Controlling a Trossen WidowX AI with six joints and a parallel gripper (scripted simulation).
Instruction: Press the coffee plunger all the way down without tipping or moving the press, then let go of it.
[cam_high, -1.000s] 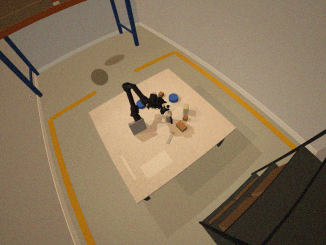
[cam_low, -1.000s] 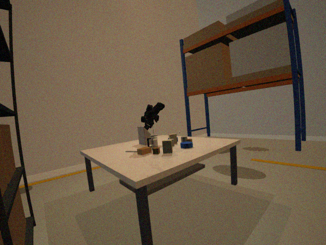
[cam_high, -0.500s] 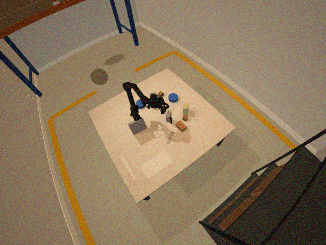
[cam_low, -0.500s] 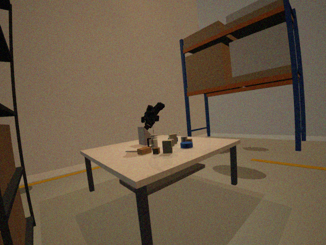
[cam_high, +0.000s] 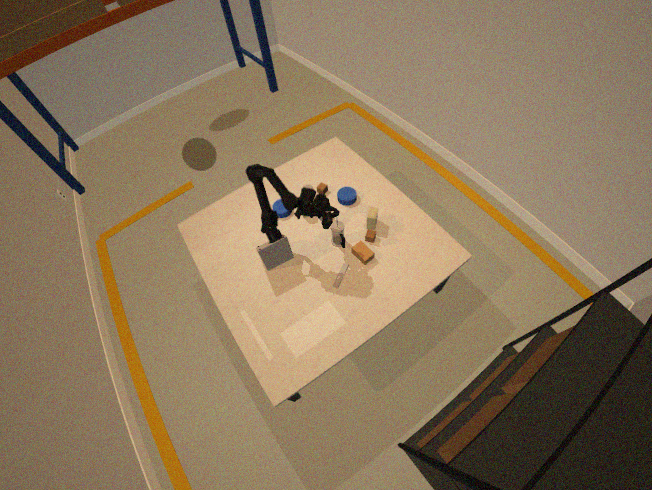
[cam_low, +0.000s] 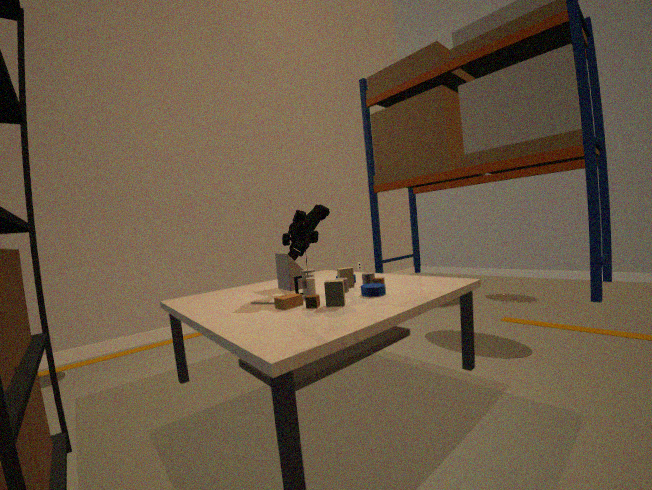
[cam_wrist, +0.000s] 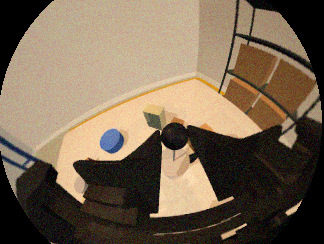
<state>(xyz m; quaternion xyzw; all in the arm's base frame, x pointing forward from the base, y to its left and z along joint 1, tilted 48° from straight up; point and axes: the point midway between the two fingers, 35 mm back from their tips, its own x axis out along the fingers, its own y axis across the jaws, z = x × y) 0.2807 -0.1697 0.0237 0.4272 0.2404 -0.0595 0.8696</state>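
The coffee press (cam_high: 337, 235) (cam_low: 309, 286) (cam_wrist: 176, 167) stands upright on the table, a pale cylinder with a black handle (cam_high: 343, 240) (cam_wrist: 194, 158). Its thin plunger rod (cam_low: 306, 262) (cam_wrist: 173, 155) stands well out above the lid, so the plunger is up. My gripper (cam_high: 330, 217) (cam_wrist: 173, 131) is over the press, shut on the round black plunger knob (cam_wrist: 174, 137), which sits between the fingertips in the wrist view. The fingers and arm hide the knob in the top and exterior views.
An orange block (cam_high: 362, 252) (cam_low: 288, 301), a small brown cube (cam_high: 370, 236) (cam_low: 312, 301) and a greenish box (cam_high: 372, 218) (cam_low: 335, 292) (cam_wrist: 154, 116) stand near the press. Blue discs (cam_high: 346, 196) (cam_high: 281, 208) lie farther back. A thin grey bar (cam_high: 341, 275) lies in front.
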